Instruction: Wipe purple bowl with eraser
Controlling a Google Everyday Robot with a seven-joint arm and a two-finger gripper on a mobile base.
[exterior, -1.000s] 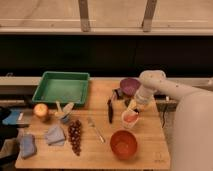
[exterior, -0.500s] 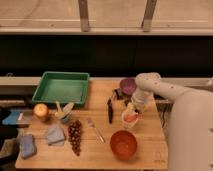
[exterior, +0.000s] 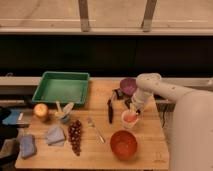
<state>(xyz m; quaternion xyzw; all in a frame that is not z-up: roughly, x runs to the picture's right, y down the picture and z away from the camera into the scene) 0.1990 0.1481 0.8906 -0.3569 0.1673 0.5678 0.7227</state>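
Purple bowl (exterior: 128, 85) upright, eraser (exterior: 128, 103) at pincer (exterior: 133, 107)

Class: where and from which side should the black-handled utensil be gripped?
Grip the black-handled utensil mid-handle from above, jaws across its thin width: it lies flat, lengthwise toward the camera. The gripper is down beside it, just behind the pale cup.
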